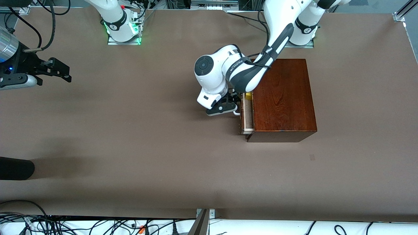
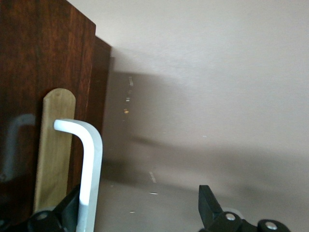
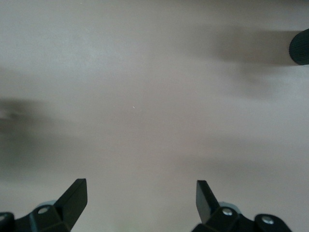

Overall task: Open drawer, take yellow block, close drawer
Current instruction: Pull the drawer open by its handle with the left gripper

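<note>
The dark reddish-brown wooden box (image 1: pixel 284 98) stands toward the left arm's end of the table. Its drawer (image 1: pixel 247 114) is pulled out a little, showing the pale tray. The yellow block (image 1: pixel 249 95) lies in the drawer, partly hidden by the left arm. My left gripper (image 1: pixel 234 105) is in front of the drawer, open, its fingers astride the white handle (image 2: pixel 91 164), which lies close to one finger (image 2: pixel 67 212). The handle sits on a pale wood strip (image 2: pixel 53 154) on the drawer front (image 2: pixel 29 72). My right gripper (image 1: pixel 55 70) is open and empty over bare table (image 3: pixel 145 96), waiting.
A black rounded object (image 1: pixel 16 168) lies at the table's edge toward the right arm's end and shows in the right wrist view (image 3: pixel 300 46). Cables (image 1: pixel 98 225) run below the table's near edge. The brown table (image 1: pixel 147 130) is bare around the box.
</note>
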Available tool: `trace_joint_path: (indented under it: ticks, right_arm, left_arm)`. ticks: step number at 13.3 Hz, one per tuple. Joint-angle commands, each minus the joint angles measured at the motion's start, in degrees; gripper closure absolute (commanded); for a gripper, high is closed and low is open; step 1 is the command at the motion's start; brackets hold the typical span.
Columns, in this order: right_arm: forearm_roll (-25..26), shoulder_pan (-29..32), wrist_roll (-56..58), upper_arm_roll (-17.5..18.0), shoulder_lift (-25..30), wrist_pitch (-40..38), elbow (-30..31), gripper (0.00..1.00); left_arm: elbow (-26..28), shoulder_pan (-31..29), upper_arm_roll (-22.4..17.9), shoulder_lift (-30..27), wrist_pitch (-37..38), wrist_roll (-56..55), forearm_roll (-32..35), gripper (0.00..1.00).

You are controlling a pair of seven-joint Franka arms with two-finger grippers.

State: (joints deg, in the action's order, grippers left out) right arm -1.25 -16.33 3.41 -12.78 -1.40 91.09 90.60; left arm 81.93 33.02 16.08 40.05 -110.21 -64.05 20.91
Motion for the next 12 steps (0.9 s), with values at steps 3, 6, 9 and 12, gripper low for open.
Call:
trace_joint_path:
  ticks: [3,6,9,12]
  right_arm:
    - [-0.1,0.2,-0.5,0.0,-0.2,-0.4,-0.8,0.00]
    - [-0.1,0.2,-0.5,0.0,-0.3,-0.3,-0.8,0.00]
    - [-0.1,0.2,-0.4,0.0,-0.3,-0.2,-0.8,0.00]
    - [-0.1,0.3,-0.4,-0.1,-0.3,-0.2,-0.8,0.00]
  left_arm:
    - [-1.6,2.4,1.2,2.6,-8.3,-4.3,-8.0,0.00]
    - [-4.0,3.6,1.2,3.6,-8.4,-5.6,-8.2,0.00]
    - [-5.3,4.2,1.2,4.2,-8.4,-5.8,-8.5,0.00]
    - [-5.6,4.5,1.2,4.5,-9.4,-6.4,-9.2,0.00]
